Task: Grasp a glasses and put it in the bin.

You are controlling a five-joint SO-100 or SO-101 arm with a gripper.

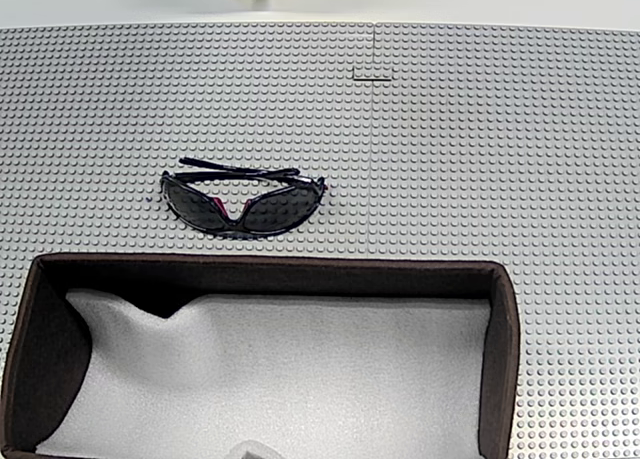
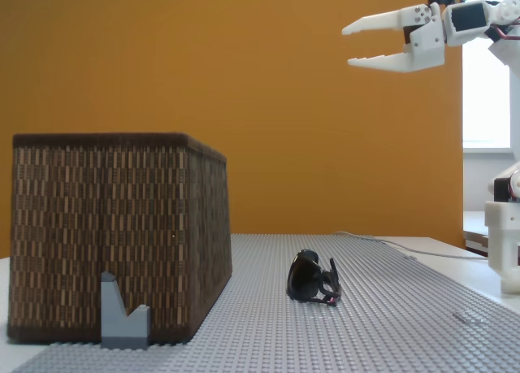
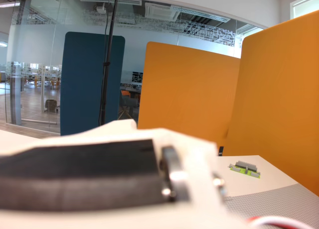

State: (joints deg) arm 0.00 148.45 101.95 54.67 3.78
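So the gripper (image 2: 355, 45) is parked way up high with its two white fingers spread apart and nothing between them, pointing left in the side-on fixed view, and the glasses (image 2: 313, 280) sit far below it and a bit to the left on the studded grey desk (image 2: 390, 308), nowhere near contact. From the top-down fixed view the glasses (image 1: 243, 199) lie folded, lenses facing the bin (image 1: 500, 319), arms tucked behind, just beside the bin's far wall but not touching it. Handling-wise these look light and kind of springy: thin glossy black frame, curved dark lenses, so probably slippery plastic that could skate on the desk studs or pop out of a pinch. Lenses would scratch and the thin arms could flex, so squeezing an arm alone seems like a bad idea. Best bet looks like coming straight down and closing across the bridge, where the pink-red nose bits are, one finger in front of the frame and one behind, since that's the stiffest and narrowest spot. Count: one pair of glasses, one bin with rumpled white lining, one gripper. There's also one small grey block (image 2: 123, 312) standing against the bin's near wall in the side view.
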